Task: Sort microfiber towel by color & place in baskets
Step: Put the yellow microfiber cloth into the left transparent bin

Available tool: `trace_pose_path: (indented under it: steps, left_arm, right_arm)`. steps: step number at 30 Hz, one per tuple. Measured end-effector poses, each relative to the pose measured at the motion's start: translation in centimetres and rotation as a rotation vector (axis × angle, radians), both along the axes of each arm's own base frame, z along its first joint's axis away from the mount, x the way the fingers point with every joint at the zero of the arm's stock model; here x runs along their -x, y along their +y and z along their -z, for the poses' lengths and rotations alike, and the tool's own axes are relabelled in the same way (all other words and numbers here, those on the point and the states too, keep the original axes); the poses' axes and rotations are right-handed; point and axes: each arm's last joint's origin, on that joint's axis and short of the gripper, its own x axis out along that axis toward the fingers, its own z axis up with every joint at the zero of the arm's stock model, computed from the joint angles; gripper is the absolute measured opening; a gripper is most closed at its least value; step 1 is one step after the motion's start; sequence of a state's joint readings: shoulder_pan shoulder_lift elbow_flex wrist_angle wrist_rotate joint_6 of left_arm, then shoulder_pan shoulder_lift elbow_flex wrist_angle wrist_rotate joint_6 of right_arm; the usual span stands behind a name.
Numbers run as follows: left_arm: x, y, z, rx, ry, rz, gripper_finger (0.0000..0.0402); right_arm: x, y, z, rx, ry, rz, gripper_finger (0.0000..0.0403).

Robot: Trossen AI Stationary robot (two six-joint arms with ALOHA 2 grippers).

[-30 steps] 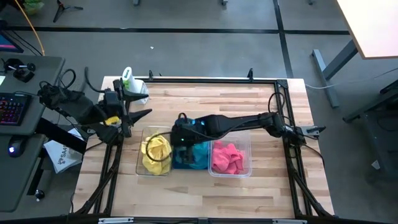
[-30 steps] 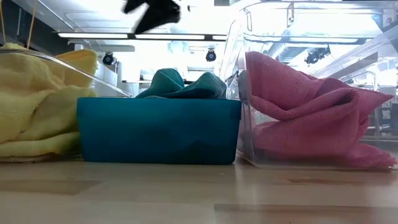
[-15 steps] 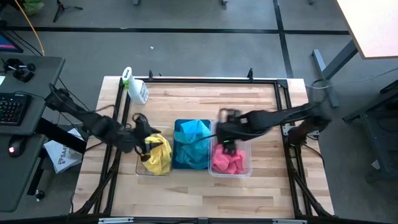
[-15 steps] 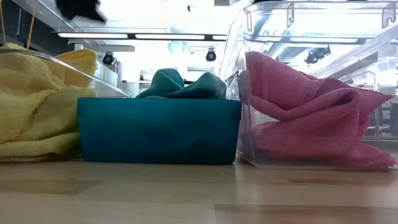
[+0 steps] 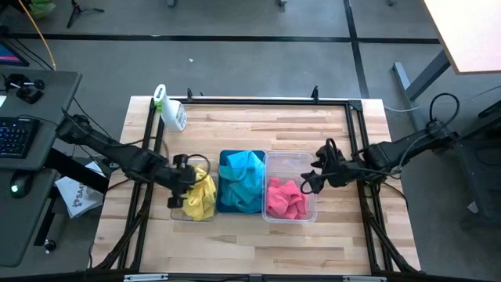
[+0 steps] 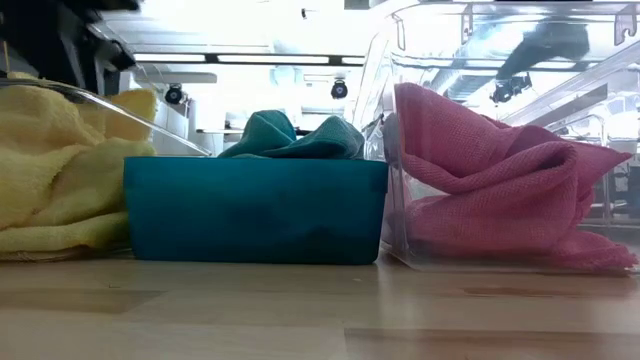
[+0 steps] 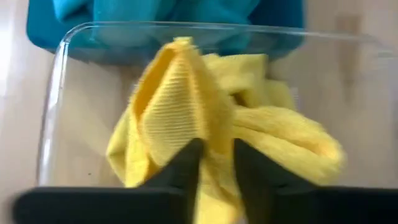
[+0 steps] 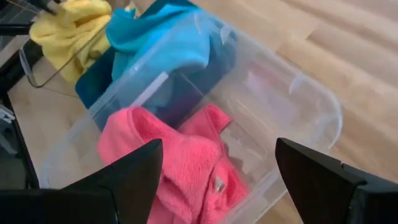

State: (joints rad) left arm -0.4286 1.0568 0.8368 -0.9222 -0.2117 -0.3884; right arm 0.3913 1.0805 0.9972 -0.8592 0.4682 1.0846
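Observation:
Three baskets stand side by side near the table's middle. A clear one (image 5: pixel 178 210) at the left holds the yellow towel (image 5: pixel 200 196). The teal one (image 5: pixel 241 205) in the middle holds a cyan towel (image 5: pixel 244 168). A clear one (image 5: pixel 301 166) at the right holds a pink towel (image 5: pixel 286 200). My left gripper (image 5: pixel 185 178) is over the left basket, closing on the yellow towel (image 7: pixel 180 81). My right gripper (image 5: pixel 311 180) hovers open over the right basket's right end, above the pink towel (image 8: pixel 168 143), touching nothing. My left gripper is closing toward a raised fold of the yellow towel (image 7: pixel 216 127), its two fingers (image 7: pixel 186 165) still apart. It comes at it slanting down from the table's left. The rest of the towel lies bunched in the clear basket (image 7: pixel 53 93).
A white spray bottle with a green top (image 5: pixel 171 111) lies at the table's far left corner. The black frame rail (image 5: pixel 250 100) runs around the tabletop. Bare wood (image 5: pixel 258 125) lies behind the baskets and in front of them.
My left gripper has swung from beside the spray bottle toward the near edge and down onto the yellow towel. My right gripper has travelled from over the teal basket toward the table's right edge, past the pink towel. The towels have stayed in their baskets.

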Motion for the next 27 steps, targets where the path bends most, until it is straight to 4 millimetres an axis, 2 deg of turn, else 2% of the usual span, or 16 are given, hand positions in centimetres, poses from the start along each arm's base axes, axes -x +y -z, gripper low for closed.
trace_pose_path:
  steps: [2, 3, 10, 15, 17, 19, 21, 27]
  left_arm:
    - [-1.1, 0.2, 0.9, -0.02, 0.045, 0.003, 0.0025]
    - [-1.6, 0.3, 1.4, -0.022, 0.069, 0.004, 0.0014]
    - [-5.3, 0.9, 5.8, -0.058, 0.245, 0.013, 0.0003]
    - [-7.0, 1.4, 8.4, -0.053, 0.317, -0.012, 0.0001]
    - [-7.2, 1.7, 8.8, -0.033, 0.344, 0.003, 0.0003]
    - [-7.2, 1.9, 8.4, -0.022, 0.389, 0.022, 0.0002]
    - [-7.2, 2.2, 7.1, -0.031, 0.412, 0.03, 0.0001]
    - [-7.4, 2.9, 1.0, -0.086, 0.211, 0.026, 0.0001]
  right_arm:
    - [0.2, 0.2, 0.5, -0.016, 0.007, -0.001, 0.0307]
    - [0.1, 0.3, 0.7, -0.02, 0.007, 0.0, 0.0307]
    - [0.1, 0.5, 0.9, -0.024, 0.016, -0.003, 0.0307]
    - [0.0, 0.6, 0.8, -0.046, 0.011, -0.015, 0.0307]
    - [-0.1, 0.6, 0.8, -0.059, 0.011, -0.025, 0.0307]
    - [-0.1, 0.7, 0.8, -0.058, 0.01, -0.041, 0.0307]
    - [-0.1, 0.7, 0.8, -0.052, 0.012, -0.051, 0.0307]
    - [-0.2, 0.7, 0.6, -0.028, 0.002, -0.086, 0.0307]
